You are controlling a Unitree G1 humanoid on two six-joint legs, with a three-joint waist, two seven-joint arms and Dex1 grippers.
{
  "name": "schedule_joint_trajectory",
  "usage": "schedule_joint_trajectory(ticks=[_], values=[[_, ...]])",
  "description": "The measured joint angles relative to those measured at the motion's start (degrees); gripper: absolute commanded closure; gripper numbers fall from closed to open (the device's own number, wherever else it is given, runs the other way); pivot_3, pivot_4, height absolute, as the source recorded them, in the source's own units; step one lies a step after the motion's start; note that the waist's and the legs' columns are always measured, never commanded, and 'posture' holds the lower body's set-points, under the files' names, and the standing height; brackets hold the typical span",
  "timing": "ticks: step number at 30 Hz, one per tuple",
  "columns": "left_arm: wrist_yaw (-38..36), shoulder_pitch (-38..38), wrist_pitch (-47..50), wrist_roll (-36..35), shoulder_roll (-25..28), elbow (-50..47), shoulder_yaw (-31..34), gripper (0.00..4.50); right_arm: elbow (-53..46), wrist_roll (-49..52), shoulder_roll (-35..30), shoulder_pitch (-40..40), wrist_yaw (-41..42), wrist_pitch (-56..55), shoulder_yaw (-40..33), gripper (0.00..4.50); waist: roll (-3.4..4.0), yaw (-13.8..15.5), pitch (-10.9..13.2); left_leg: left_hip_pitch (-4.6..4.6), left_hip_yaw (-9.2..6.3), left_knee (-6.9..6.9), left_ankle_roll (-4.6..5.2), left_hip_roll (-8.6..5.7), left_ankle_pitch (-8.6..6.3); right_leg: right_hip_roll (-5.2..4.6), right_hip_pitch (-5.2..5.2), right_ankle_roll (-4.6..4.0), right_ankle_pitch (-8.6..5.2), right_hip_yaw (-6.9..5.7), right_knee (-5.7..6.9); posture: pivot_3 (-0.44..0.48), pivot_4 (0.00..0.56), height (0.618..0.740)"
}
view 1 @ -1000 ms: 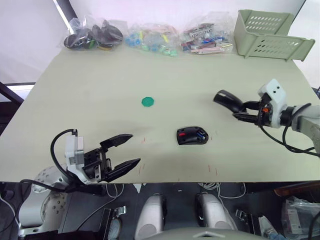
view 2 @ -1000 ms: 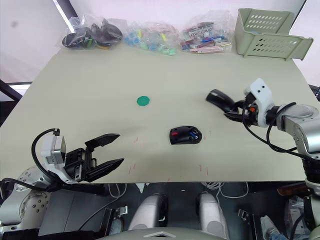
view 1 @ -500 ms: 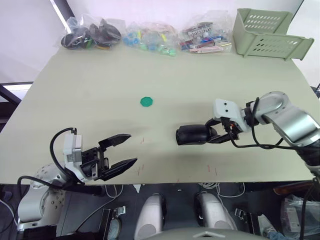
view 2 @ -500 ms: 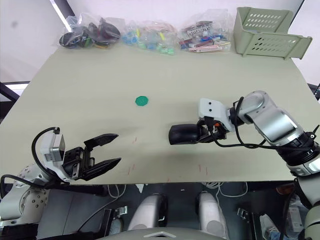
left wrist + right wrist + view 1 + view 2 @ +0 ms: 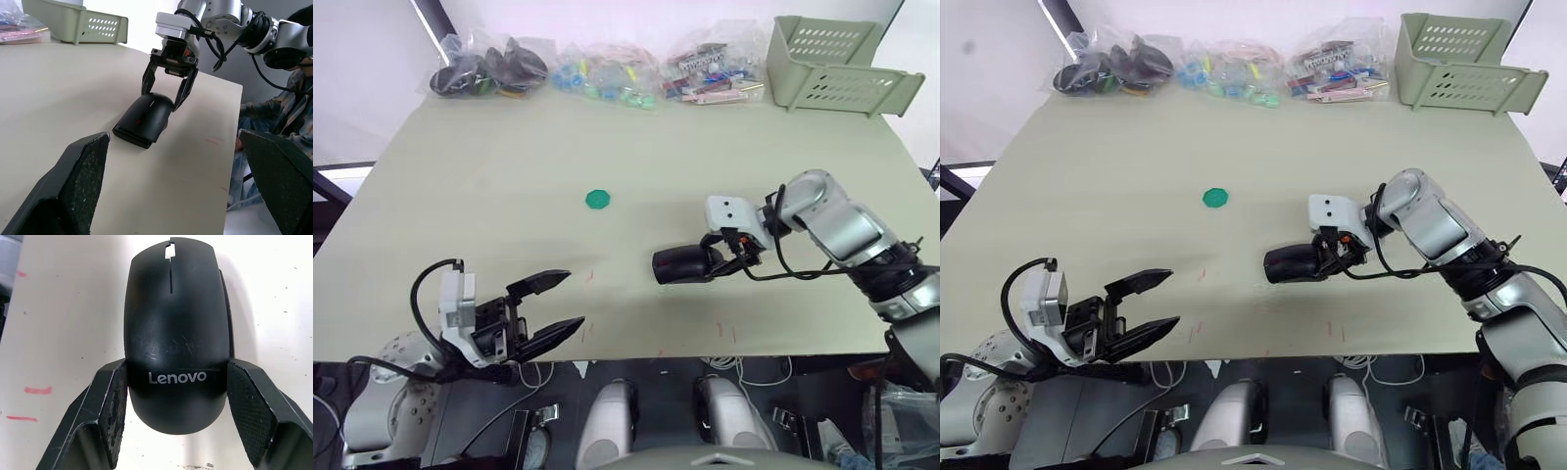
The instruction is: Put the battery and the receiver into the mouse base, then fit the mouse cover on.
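The smooth glossy black curved mouse cover (image 5: 176,333) sits on the pale green bench (image 5: 509,196), right of centre and towards the near edge, lying over the black mouse base, which is hidden beneath it. White lettering on the rear of the cover reads "Lenovo". A narrow slot with a small notch runs along the front of the shell.

The right end effector (image 5: 722,261) reaches in from the right, its two black fingers (image 5: 110,401) pressed against the two flanks of the cover's rear, pinching it. The left wrist view shows the same hold from the opposite side.

The left end effector (image 5: 553,305) hangs at the near left edge of the bench, fingers spread wide with nothing between them, well apart from the mouse.

A flat round green disc (image 5: 598,199) lies on the bench left of centre, apart from the mouse. Short red marks (image 5: 36,390) dot the bench surface near the mouse. Along the far edge lie clear plastic bags of small parts (image 5: 607,73), and at the far right stands a pale green perforated plastic basket (image 5: 832,69).
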Motion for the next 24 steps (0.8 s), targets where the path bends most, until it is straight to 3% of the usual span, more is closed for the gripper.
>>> schedule_joint_trajectory(ticks=[24], values=[[1.14,0.53,0.0,-0.42,-0.01,-0.82,0.03,0.0,-0.39,-3.84,0.8,-0.86,2.33,5.76,0.26,1.72,0.0,0.01,0.0,0.01,0.05,0.01,-0.01,-0.01,0.0,0.02,0.0,-0.02,0.0,-0.01,0.05,0.0,0.15,0.74]])
